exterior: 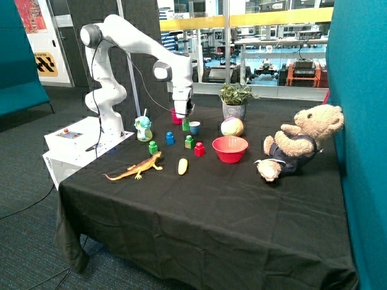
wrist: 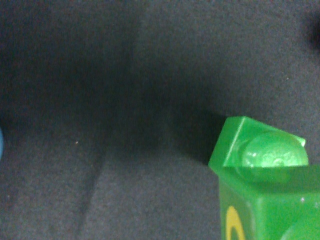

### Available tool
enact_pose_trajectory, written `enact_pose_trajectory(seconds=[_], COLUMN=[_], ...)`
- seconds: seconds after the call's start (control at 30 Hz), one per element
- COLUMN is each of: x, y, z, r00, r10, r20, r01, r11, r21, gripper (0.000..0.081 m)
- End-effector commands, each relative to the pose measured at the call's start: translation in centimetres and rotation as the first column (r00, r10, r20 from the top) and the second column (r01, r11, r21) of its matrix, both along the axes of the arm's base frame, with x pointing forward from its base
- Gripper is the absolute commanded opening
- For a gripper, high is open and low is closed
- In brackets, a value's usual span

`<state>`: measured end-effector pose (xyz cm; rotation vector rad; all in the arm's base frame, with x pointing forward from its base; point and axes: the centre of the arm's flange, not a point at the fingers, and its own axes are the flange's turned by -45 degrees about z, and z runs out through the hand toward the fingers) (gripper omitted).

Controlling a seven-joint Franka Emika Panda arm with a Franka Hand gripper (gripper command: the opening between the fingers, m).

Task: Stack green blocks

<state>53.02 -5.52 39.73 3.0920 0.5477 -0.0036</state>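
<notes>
Three green blocks stand apart on the black tablecloth, and my gripper holds a fourth. One green block [exterior: 185, 124] is next to the blue cup [exterior: 195, 127], and my gripper [exterior: 184, 111] hangs just above it. In the wrist view this block [wrist: 265, 180] shows close up with its round stud on top, with the held green block right by it. A second green block [exterior: 153, 147] stands near the toy lizard. The third, with a yellowish base [exterior: 190, 142], stands between a blue block [exterior: 170, 138] and a red block [exterior: 199, 149].
A pink cup [exterior: 176, 116] stands behind the gripper. Around are a straw cup [exterior: 143, 128], a ball [exterior: 232, 127], a red bowl [exterior: 230, 148], a potted plant [exterior: 233, 101], a teddy bear [exterior: 296, 142], an orange lizard [exterior: 136, 169] and a yellow piece [exterior: 182, 166].
</notes>
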Motion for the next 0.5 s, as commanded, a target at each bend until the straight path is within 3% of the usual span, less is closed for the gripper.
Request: enact_pose_trajectory(seconds=[0.0, 0.47], x=[0.6, 0.3], y=[-0.6, -0.8], z=[-0.3, -1.4], r00=[1.0, 1.0], r10=[-0.003, -0.003], r20=[0.002, 0.002], r01=[0.003, 0.003], r11=[1.0, 1.0], r21=[0.0019, 0.0019], gripper=[0.0, 0.0])
